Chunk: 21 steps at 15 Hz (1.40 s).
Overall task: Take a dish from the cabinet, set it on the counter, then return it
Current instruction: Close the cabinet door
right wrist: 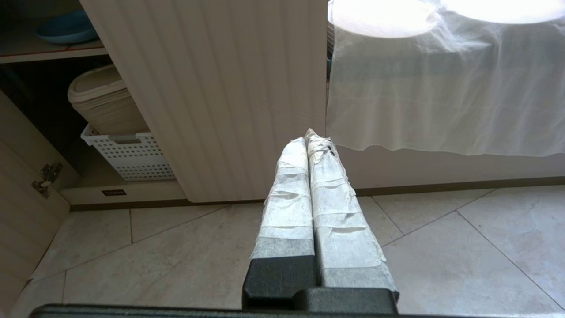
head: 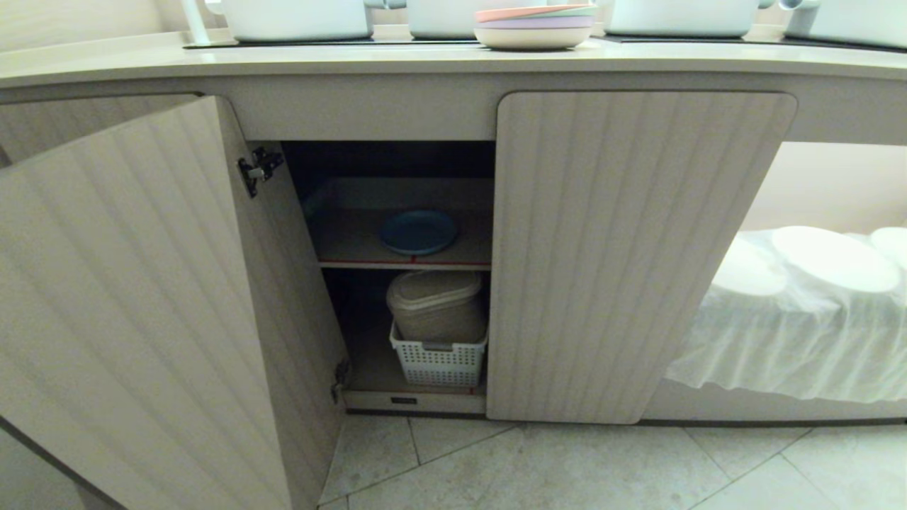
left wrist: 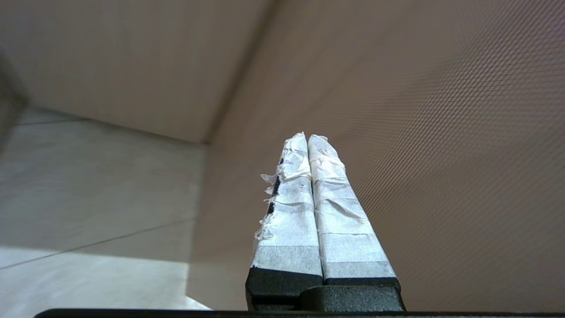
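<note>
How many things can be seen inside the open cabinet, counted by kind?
Blue dish on the upper shelf: 1
White perforated basket on the cabinet floor: 1
Beige lidded container standing in the basket: 1
Total: 3

Matte blue dish [head: 418, 231]; ribbed cabinet [head: 638, 248] (woodgrain).
</note>
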### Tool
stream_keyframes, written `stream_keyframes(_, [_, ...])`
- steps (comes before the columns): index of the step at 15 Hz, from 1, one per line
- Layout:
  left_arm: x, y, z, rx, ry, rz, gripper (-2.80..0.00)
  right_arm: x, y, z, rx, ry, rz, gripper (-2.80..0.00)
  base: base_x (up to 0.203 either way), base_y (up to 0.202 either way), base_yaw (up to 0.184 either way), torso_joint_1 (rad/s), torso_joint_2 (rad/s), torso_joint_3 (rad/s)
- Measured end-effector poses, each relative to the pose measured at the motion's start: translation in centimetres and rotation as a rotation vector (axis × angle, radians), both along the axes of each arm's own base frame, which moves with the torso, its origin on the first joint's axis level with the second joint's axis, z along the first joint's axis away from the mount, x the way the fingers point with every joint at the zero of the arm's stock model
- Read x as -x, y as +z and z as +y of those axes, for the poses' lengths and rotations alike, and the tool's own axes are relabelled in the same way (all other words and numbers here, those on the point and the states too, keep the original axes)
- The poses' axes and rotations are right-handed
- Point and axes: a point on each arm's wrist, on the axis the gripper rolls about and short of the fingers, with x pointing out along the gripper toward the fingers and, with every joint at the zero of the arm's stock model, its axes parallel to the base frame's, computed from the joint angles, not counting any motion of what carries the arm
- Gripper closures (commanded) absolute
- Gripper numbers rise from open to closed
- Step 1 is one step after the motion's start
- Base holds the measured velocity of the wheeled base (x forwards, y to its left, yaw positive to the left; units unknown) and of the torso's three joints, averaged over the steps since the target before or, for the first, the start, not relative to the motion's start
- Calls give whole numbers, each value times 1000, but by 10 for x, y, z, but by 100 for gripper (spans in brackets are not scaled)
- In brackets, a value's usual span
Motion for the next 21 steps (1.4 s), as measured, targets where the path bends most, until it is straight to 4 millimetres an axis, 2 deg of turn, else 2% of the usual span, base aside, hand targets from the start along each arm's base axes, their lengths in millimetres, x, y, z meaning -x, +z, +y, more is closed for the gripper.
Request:
stream_keyframes(8, [-42,-1,-19,49,-251,-10,0,0,0,0,0,0,0,0,0,0,0,0,0,0])
stream_keyframes(21, [-50,-2,-37,99,-397,-33,0,0,0,0,0,-1,0,0,0,0,0,0,0,0])
